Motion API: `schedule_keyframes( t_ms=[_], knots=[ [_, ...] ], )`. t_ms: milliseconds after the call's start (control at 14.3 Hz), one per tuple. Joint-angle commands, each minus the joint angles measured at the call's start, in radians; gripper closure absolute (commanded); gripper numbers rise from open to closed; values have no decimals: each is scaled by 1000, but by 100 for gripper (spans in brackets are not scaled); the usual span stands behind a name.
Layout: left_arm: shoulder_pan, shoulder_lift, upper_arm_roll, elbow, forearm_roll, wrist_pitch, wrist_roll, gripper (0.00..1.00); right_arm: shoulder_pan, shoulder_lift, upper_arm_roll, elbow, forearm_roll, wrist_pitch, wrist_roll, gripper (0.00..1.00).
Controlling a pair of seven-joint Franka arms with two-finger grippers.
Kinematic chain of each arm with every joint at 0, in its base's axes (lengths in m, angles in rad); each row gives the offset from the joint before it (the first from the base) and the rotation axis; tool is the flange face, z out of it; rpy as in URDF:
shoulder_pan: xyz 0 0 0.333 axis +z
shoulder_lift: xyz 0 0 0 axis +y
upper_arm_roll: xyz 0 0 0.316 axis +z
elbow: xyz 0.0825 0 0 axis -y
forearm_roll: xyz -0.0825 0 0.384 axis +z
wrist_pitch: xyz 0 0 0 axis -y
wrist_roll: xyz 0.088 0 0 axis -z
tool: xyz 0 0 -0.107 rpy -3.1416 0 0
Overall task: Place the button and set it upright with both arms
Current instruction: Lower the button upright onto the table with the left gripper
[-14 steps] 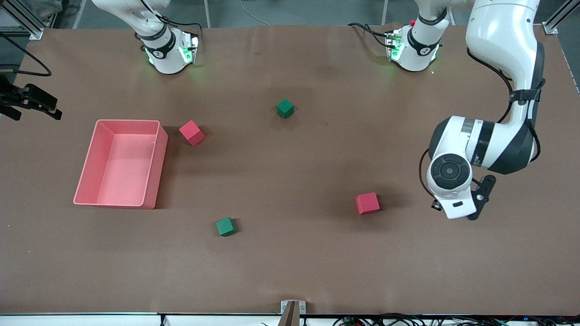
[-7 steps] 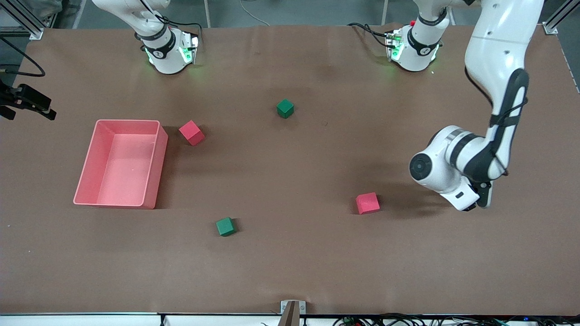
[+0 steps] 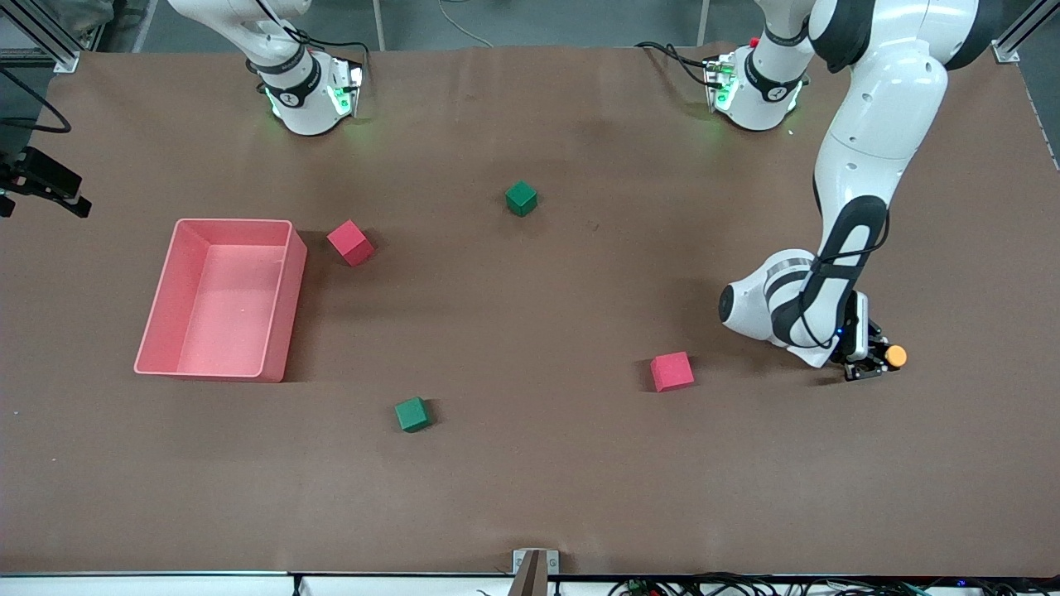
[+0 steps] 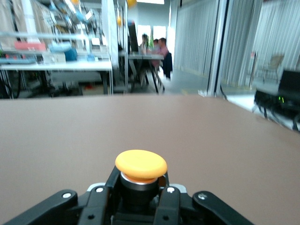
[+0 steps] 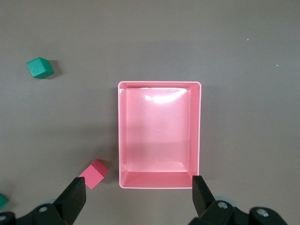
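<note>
Button (image 4: 140, 165) btwn left fingers (image 4: 99, 206) (cap protruding)

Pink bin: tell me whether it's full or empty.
Empty. The right wrist view looks straight down into the pink bin and shows only its bare floor; the front view shows the same, with the cubes lying outside.
</note>
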Motion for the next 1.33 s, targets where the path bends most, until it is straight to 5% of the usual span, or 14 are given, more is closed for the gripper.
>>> schedule_keyframes(
  t_ms=[0,349,1256],
  knots=[
    [7,21,-4,-7,48,-128,-66,100,-12,-5,6,-1,-9,-14,-6,0],
    [15,25,-7,-73,36,-171,-151,100,-13,28,5,-4,-9,-21,-9,0],
    [61,35,-16,-21,13,-65,-250,100,-15,30,5,0,5,-20,-7,0]
  ],
)
